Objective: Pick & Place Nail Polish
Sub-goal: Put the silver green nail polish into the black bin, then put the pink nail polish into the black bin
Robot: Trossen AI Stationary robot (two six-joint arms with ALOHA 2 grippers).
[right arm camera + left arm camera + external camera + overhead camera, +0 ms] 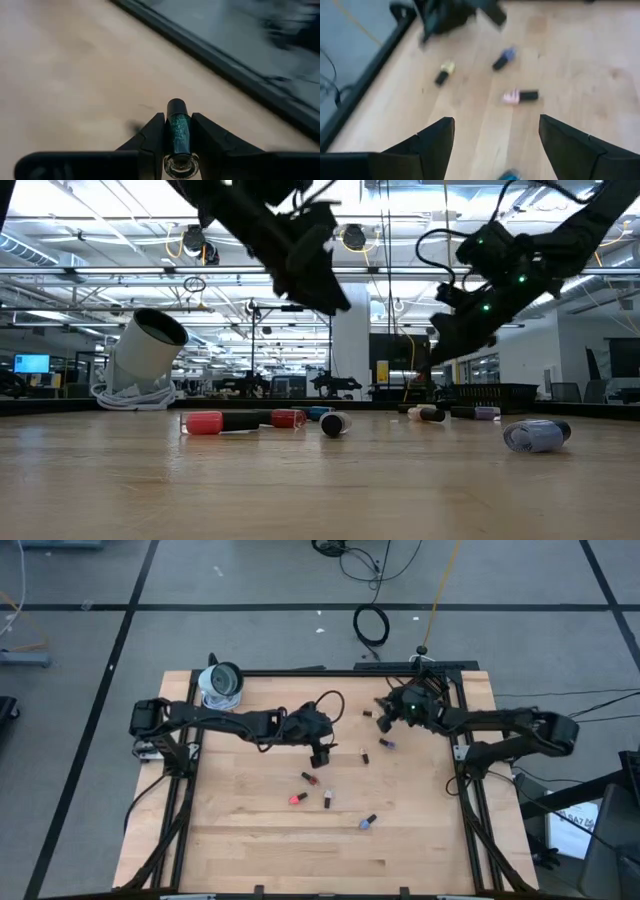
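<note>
Blurred bottle (pixel 510 175) cut off below

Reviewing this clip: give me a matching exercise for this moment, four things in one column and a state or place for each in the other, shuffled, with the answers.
Column one:
1. left end effector
2. right end effector
3. green nail polish bottle
4. red nail polish bottle

Column two:
A. lying on its side on the wooden table
B. open and empty above the table
C. shut on a bottle near the table's far right corner
D. clamped between two dark fingers, cap pointing forward

Pairs: 1-B, 2-C, 3-D, 4-A
</note>
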